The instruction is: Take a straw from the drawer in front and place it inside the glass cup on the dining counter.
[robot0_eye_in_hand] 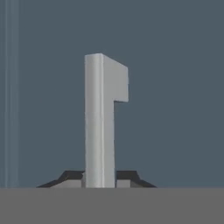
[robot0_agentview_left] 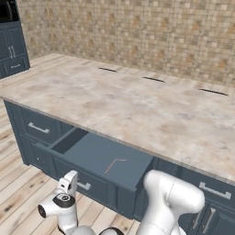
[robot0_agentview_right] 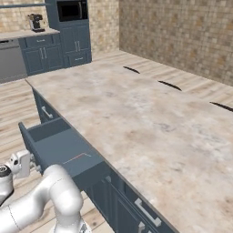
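A tiled brick-pattern wall point(robot0_agentview_left: 137, 32) backs the room above pale wood plank flooring point(robot0_agentview_left: 13, 183). At the far end, a built-in microwave point(robot0_agentview_right: 72, 10) sits over navy cabinets point(robot0_agentview_right: 61, 50), with a coffee machine point(robot0_agentview_right: 34, 21) beside it.

- Arm point(robot0_agentview_left: 172, 202): glossy white, built from rounded, bulbous segments with smooth shells.
- The arm's big link in the right base view point(robot0_agentview_right: 54, 193) is a thick white tube ending in a domed elbow, shaded grey underneath.
- Joints: dark seams show between the white segments near the bottom edge of the left base view.
- Hand point(robot0_agentview_left: 64, 197): a white boxy body with a round dark disc ringed in grey on its flank, and a small black cap at one end.
- A small white block with grey detailing sits on top of the hand.
- Gripper point(robot0_eye_in_hand: 99, 177): dark fingertips, low and wedge-shaped, with paler grey inner pads.
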Robot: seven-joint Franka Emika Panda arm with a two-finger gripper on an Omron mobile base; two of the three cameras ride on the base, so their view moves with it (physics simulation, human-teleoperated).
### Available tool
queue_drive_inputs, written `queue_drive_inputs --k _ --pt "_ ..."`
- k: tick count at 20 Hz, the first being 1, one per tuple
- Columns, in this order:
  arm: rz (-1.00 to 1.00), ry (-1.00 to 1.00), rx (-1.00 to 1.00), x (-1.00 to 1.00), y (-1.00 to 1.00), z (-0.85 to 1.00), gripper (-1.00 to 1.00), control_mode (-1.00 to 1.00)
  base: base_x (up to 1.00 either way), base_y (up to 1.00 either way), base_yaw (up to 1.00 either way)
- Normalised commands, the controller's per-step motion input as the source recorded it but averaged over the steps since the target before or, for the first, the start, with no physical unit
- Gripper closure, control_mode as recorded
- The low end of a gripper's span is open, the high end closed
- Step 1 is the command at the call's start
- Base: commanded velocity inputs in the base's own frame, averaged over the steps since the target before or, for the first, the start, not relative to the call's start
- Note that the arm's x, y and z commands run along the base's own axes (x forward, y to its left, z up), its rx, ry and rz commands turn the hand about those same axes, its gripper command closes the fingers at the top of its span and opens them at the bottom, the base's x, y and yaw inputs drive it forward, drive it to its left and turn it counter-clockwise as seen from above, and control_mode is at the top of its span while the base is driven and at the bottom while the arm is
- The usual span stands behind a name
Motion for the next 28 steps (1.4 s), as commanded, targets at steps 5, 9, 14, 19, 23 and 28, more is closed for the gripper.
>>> queue_drive_inputs --k 5,9,14,19,23,28 --pt "0.0 0.14 0.0 -0.71 0.78 0.0 1.0 -1.0 0.0 0.0 0.0" --pt "0.0 0.12 0.0 -0.51 0.72 0.0 -1.0 -1.0 0.0 0.0 0.0" --pt "-0.01 0.12 0.0 -0.15 0.25 0.0 -1.0 -1.0 0.0 0.0 0.0" --pt "0.0 0.34 0.1 -0.17 0.22 0.0 -1.0 -1.0 0.0 0.0 0.0" --pt "0.0 0.31 0.17 -0.58 0.43 0.12 -1.0 -1.0 0.0 0.0 0.0" --pt "-0.02 0.01 0.15 -0.98 0.3 0.92 -1.0 -1.0 0.0 0.0 0.0"
